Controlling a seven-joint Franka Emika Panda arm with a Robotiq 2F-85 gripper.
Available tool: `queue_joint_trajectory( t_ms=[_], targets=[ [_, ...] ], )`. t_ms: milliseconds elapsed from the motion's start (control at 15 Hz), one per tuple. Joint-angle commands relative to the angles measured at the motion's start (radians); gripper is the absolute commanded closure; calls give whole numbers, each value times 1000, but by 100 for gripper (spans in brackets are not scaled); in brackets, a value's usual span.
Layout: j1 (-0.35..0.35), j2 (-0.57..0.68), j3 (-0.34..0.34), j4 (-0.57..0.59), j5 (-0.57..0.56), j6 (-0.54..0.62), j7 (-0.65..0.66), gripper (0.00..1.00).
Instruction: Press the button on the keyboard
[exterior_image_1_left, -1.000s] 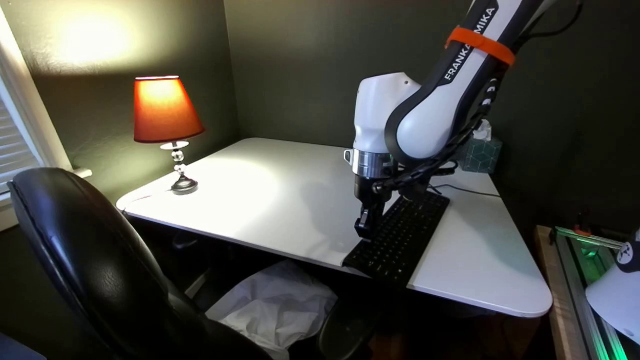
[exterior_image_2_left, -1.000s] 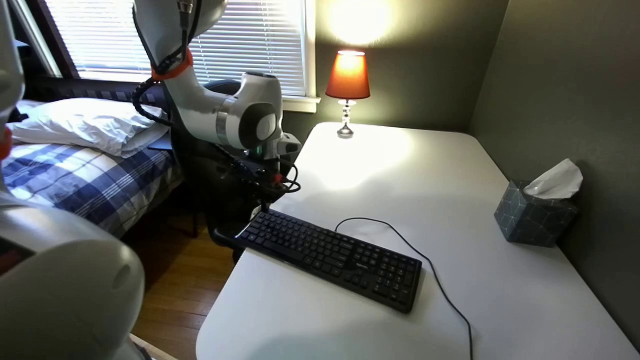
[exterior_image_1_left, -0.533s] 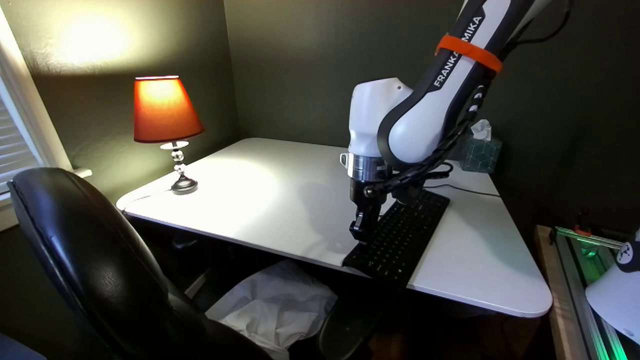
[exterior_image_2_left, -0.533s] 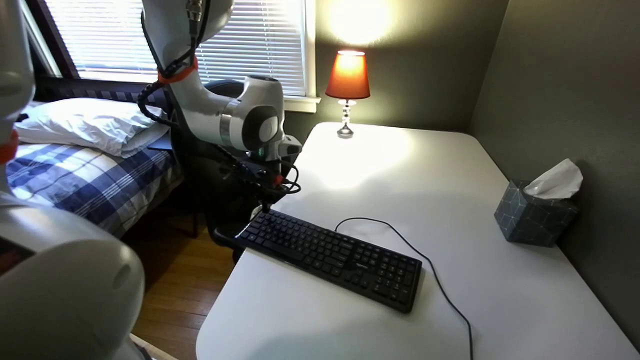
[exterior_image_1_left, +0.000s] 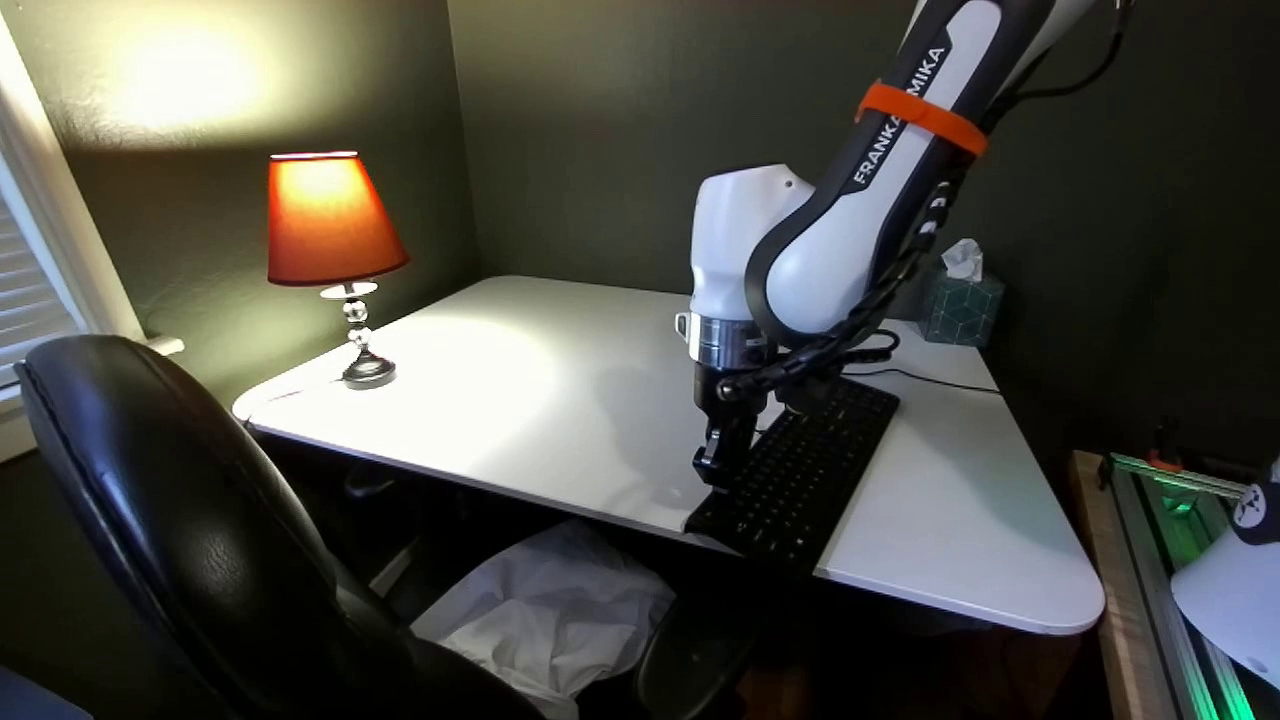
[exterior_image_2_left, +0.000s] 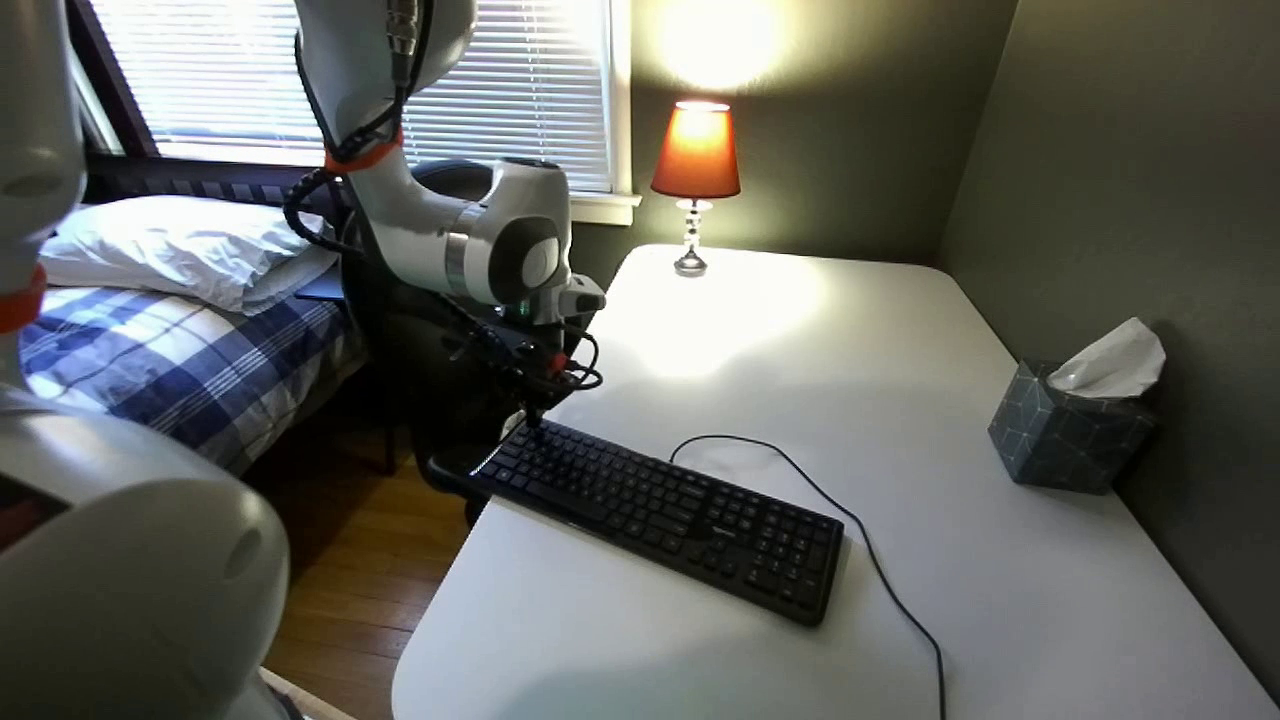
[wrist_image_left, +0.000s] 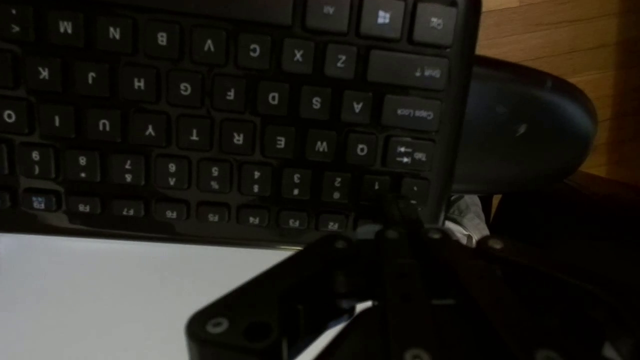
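Wrist view: the keyboard (wrist_image_left: 225, 115) spans the upper left, on the bench (wrist_image_left: 100, 295); from lower right the pincer (wrist_image_left: 402, 210), fully closed, holding nothing, reaches over it near the 1 key (wrist_image_left: 375, 186), contact unclear.

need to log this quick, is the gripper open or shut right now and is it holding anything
Gripper: closed, nothing seen in its grip, its tip over the keyboard; whether it touches a key cannot be told.

Long black keyboard (exterior_image_2_left: 665, 515), flat on white desk (exterior_image_2_left: 820, 400), one end at edge.
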Motion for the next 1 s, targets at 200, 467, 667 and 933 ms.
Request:
queue_joint_trajectory(
  t_ms=[200,467,667,933],
  targets=[
    [4,27,-3,24,-7,-22,29,100],
    [1,34,-2,31,-3,-26,30,100],
    [-1,40,-2,39,-2,-29,30,100],
    [-3,43,-3,46,-1,-34,29,100]
  ],
)
